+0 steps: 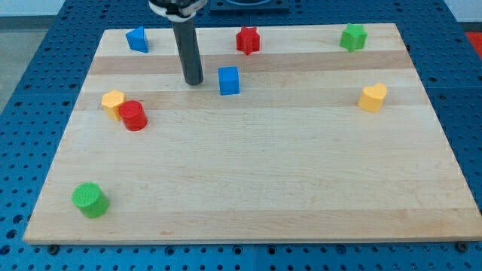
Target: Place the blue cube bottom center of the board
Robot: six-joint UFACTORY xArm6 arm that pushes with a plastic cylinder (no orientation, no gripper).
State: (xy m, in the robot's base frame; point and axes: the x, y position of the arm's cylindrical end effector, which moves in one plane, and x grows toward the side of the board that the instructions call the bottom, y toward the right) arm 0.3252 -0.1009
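The blue cube sits on the wooden board in its upper middle part. My tip rests on the board just to the view's left of the blue cube, with a small gap between them. The dark rod rises from the tip to the view's top edge.
A second blue block lies at top left, a red star-like block at top centre, a green block at top right. A yellow heart-like block lies at right. A yellow block touches a red cylinder at left. A green cylinder lies at bottom left.
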